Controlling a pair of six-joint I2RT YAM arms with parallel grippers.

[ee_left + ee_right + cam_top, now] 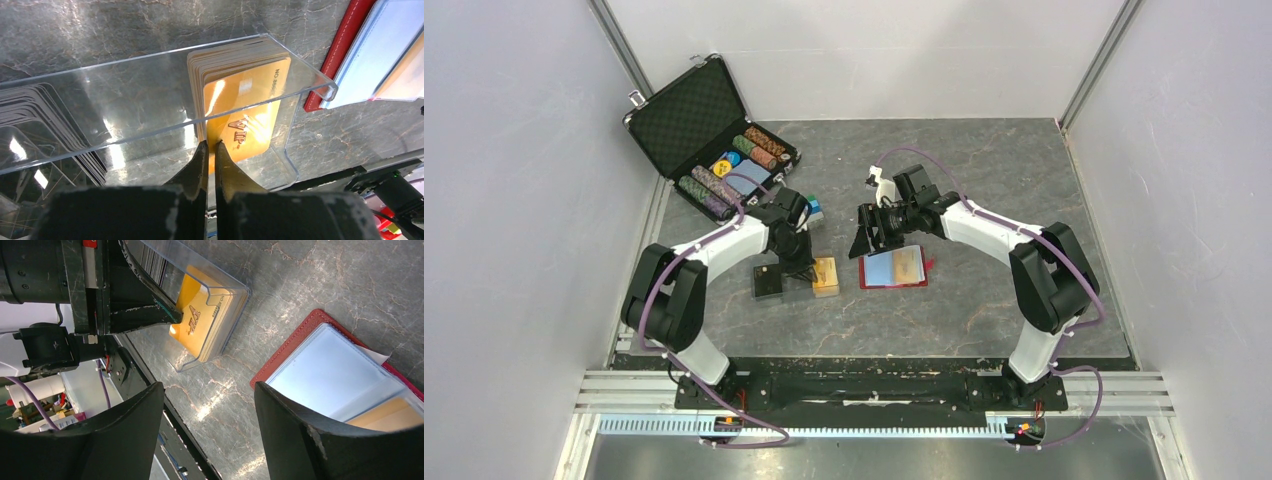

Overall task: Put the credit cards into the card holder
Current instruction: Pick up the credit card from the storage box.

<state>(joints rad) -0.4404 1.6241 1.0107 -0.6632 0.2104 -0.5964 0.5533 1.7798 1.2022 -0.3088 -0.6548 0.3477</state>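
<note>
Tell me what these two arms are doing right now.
The left gripper is pinching the top orange-gold plastic card of a stack lying flat in a clear plastic box. The red leather-like folding wallet lies open beside the box, one gold card already showing in it. The right gripper is open, close to the wallet.

Cards [240, 95] & holder [894, 268], side by side.
Gold stack lying flat, VIP face up; red holder open flat just right of it, w/ blue card [330, 375] + gold card [387, 415] inside.
</note>
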